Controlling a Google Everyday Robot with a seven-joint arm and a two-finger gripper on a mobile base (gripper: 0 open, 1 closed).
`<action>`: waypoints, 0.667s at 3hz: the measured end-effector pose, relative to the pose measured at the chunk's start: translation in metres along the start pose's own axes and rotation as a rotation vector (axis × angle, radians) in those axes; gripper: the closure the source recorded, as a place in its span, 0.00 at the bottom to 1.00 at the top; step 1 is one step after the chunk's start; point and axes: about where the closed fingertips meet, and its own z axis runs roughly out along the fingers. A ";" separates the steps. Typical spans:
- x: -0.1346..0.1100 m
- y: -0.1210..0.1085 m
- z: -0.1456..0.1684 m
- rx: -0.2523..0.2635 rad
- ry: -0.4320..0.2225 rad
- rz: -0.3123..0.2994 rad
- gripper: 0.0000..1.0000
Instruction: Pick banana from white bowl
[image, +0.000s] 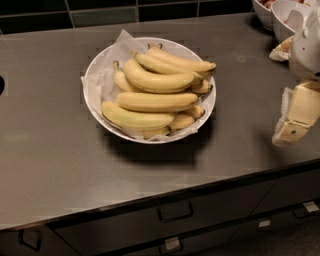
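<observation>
Cream two-finger gripper (292, 125) hangs near right edge of grey metal counter (50, 160), well apart from bowl; fully open. Plump curved pale-yellow banana (157, 80) tops pile in wide white paper-lined bowl (186, 47), mid-counter. Risks: touching neighbour bananas (150, 101) could get pinched too; pile could roll; bowl could slide.

Pale-yellow banana (155, 80); cream gripper (289, 132) at right

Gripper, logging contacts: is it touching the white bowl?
Apart. Camera view: the gripper at right, counter visible between it and the white bowl.
</observation>
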 end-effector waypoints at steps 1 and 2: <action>0.000 0.000 0.000 0.000 0.000 0.000 0.00; -0.019 -0.006 -0.004 0.002 -0.001 -0.060 0.00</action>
